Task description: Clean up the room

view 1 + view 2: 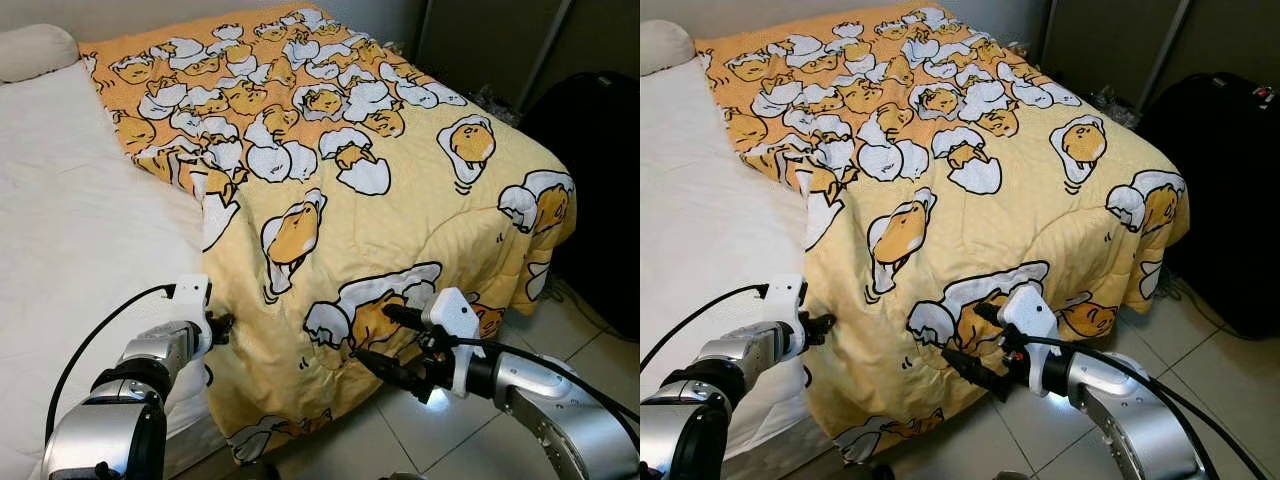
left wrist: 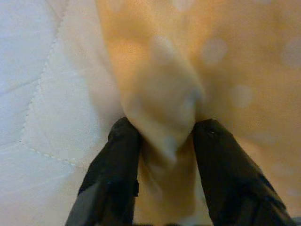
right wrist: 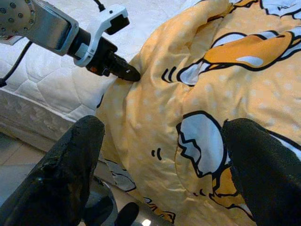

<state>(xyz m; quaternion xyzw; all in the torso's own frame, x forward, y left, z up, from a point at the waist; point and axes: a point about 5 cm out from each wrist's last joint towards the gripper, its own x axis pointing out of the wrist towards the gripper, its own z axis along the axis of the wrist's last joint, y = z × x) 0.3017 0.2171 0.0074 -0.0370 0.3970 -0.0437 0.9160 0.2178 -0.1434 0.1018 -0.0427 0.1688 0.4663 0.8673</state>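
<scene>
A yellow blanket (image 1: 380, 150) printed with egg cartoon figures covers the right part of the bed and hangs over its foot toward the floor. My left gripper (image 1: 222, 328) is at the blanket's left edge beside the bare white mattress (image 1: 70, 230). It is shut on a fold of the blanket (image 2: 162, 113), with one finger (image 2: 117, 155) on each side. My right gripper (image 1: 385, 338) is open in front of the blanket's hanging part near the foot of the bed. Its fingers (image 3: 75, 155) are spread wide and the cloth (image 3: 188, 94) lies just ahead of them.
A white pillow (image 1: 35, 50) lies at the head of the bed, far left. A black suitcase (image 1: 600, 150) stands to the right of the bed. Light tiled floor (image 1: 450, 445) runs below the foot of the bed. A grey wall stands behind.
</scene>
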